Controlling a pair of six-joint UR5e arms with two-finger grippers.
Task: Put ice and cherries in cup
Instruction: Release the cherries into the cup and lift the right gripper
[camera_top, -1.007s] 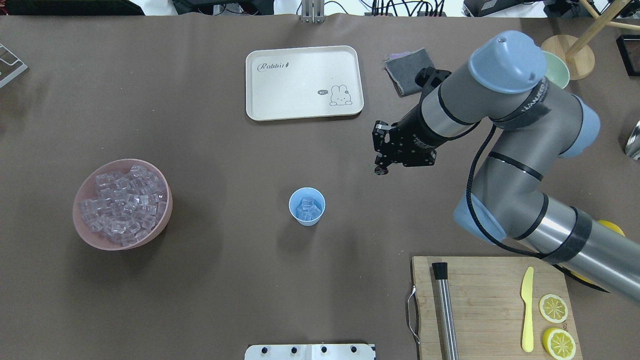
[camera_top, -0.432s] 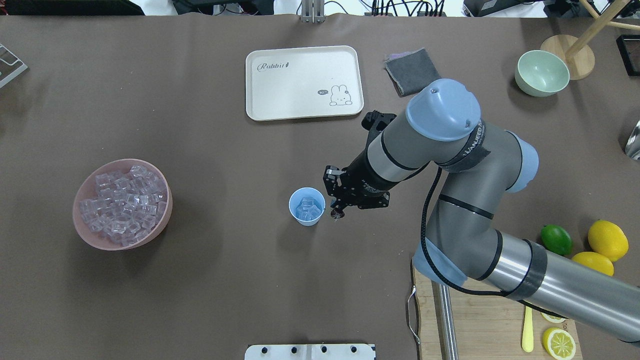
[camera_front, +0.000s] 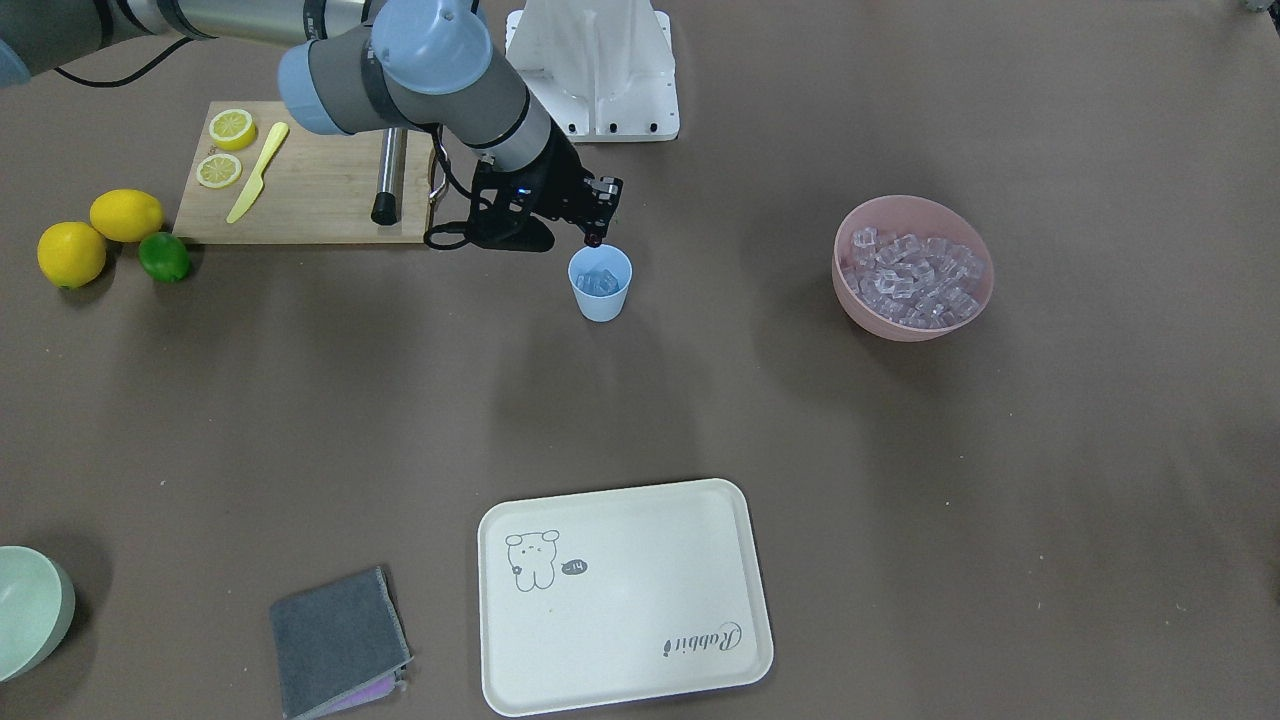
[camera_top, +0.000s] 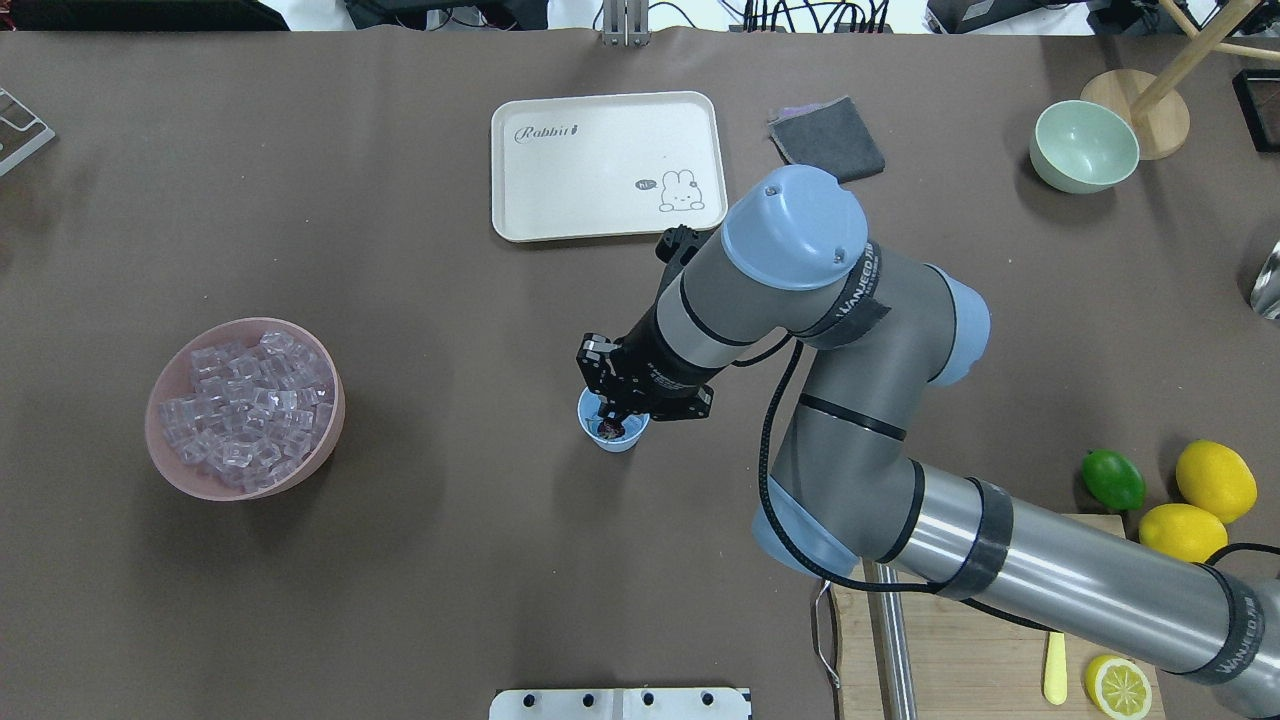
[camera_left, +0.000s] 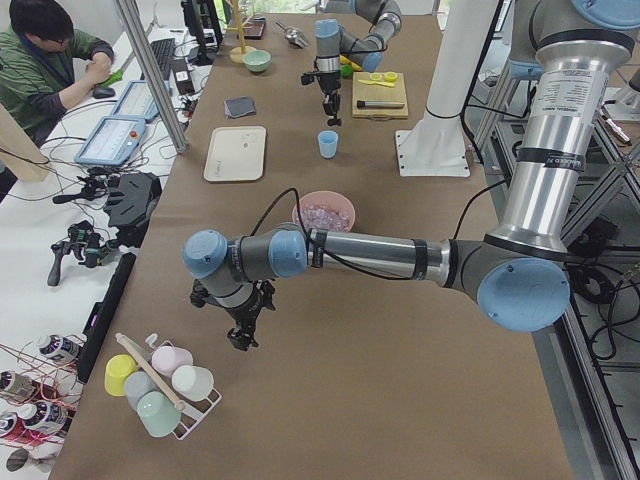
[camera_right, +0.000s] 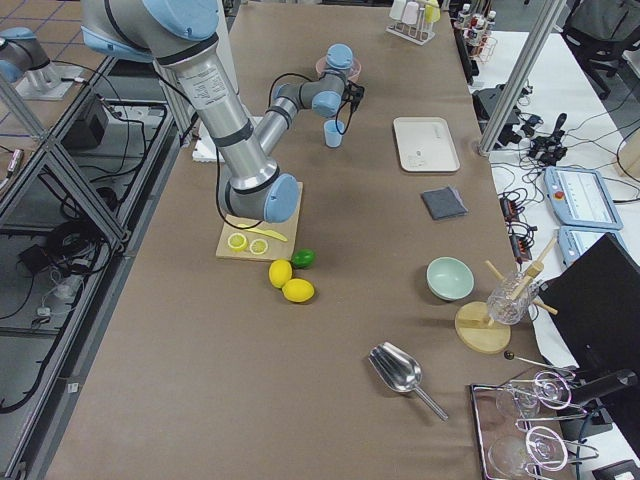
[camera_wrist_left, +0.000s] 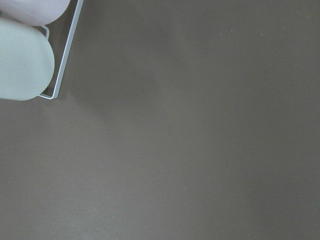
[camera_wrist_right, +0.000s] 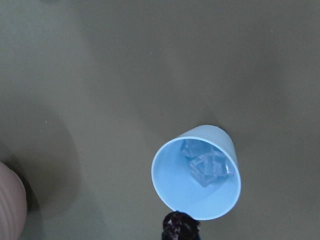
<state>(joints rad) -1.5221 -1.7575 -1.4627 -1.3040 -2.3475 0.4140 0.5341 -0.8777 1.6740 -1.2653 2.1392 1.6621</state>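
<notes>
The light blue cup (camera_top: 628, 441) stands mid-table with a few ice cubes (camera_wrist_right: 207, 167) in it; it also shows in the front view (camera_front: 600, 290) and the right wrist view (camera_wrist_right: 196, 172). My right gripper (camera_top: 611, 416) is shut on the dark cherries (camera_wrist_right: 180, 226) and holds them just above the cup's rim, on its near side (camera_front: 594, 240). More ice (camera_top: 245, 408) fills the pink bowl (camera_top: 337, 412) to the left. My left gripper (camera_left: 240, 340) hangs far off near a rack of cups; I cannot tell whether it is open or shut.
A cream tray (camera_top: 605, 165), a grey cloth (camera_top: 826, 140) and a pale green bowl (camera_top: 1084, 146) lie at the back. A lime (camera_top: 1112, 478), lemons (camera_top: 1215, 480) and a cutting board (camera_front: 300, 190) lie at the right front. A cup rack (camera_left: 160, 385) stands by the left gripper.
My right arm has swung left and nearer with the cherries, from the table beside the tray to right above the cup.
</notes>
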